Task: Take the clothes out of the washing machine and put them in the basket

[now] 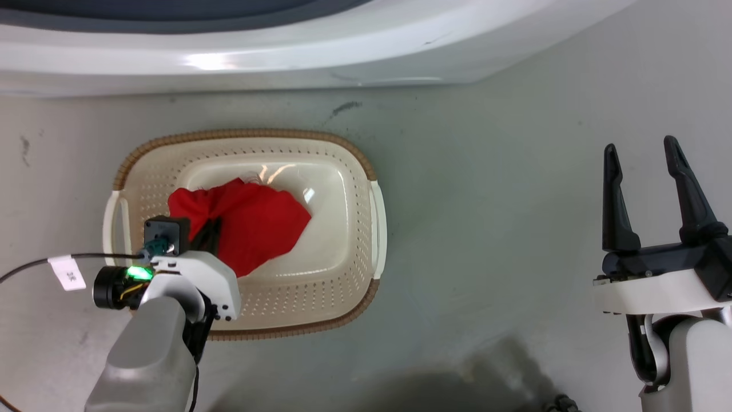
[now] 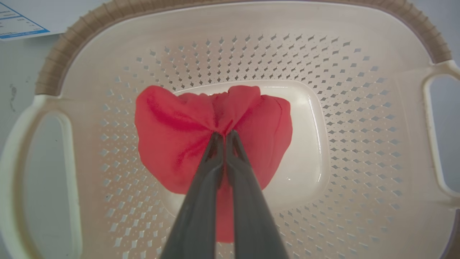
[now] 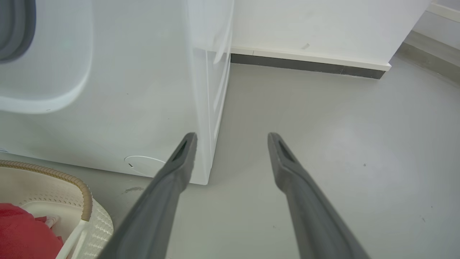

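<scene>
The cream perforated basket (image 1: 349, 229) with a brown rim stands on the floor in front of the white washing machine (image 1: 286, 51). Red clothes (image 1: 257, 220) lie inside the basket (image 2: 359, 108). My left gripper (image 2: 224, 135) reaches down into the basket and is shut on a bunched fold of the red clothes (image 2: 172, 133). In the head view the left gripper (image 1: 209, 234) is mostly hidden behind its wrist. My right gripper (image 1: 640, 151) hovers open over bare floor, well to the right of the basket, holding nothing. The right wrist view shows the right gripper (image 3: 231, 138), the machine's front (image 3: 107, 90), the basket (image 3: 84, 194) and the clothes (image 3: 25, 233).
Grey floor (image 1: 486, 217) surrounds the basket. A white wall with a dark skirting board (image 3: 309, 64) runs behind the machine's right side. A cable with a white tag (image 1: 67, 272) trails from the left wrist.
</scene>
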